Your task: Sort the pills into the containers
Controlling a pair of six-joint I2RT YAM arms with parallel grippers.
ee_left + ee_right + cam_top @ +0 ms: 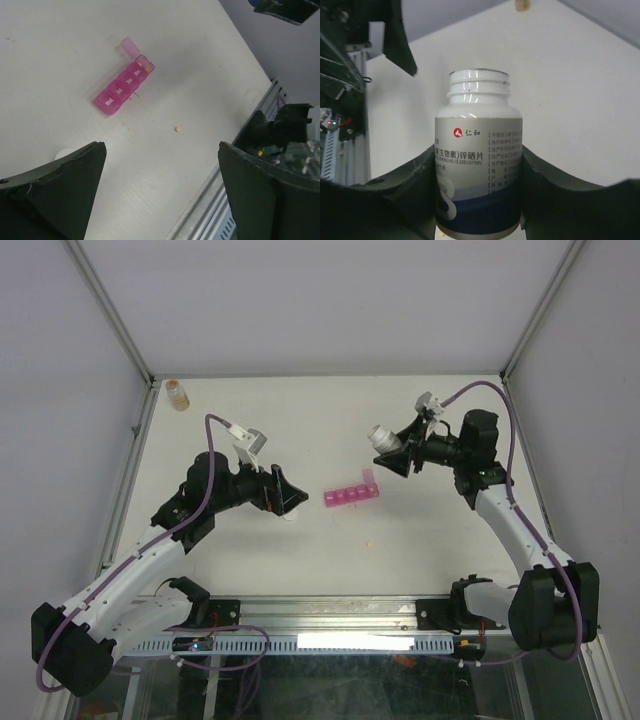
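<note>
Top external view: a pale flat table holds everything, and a small translucent pink plastic pill-organiser strip of five square compartments lies near its middle. To the right of the organiser and farther from the arm bases, the right gripper is clenched around a white plastic medicine bottle with its cap off and its open mouth pointing away from the wrist. To the left of the organiser, the left gripper is released, with its jaws wide and nothing between them.

The organiser's end lid stands open, and one tiny orange pill sits in that end compartment. A second loose pill lies on the bare table on the organiser's near side.

The step in hand is likely pouring from the bottle into the open compartment. To do it well, the bottle mouth should come low and directly over that compartment. The bottle should then tilt slowly so that single pills drop rather than spill, since the target is small.

The organiser lies between the two grippers and touches neither. It sits left of the right gripper and closer to the arm bases.
</note>
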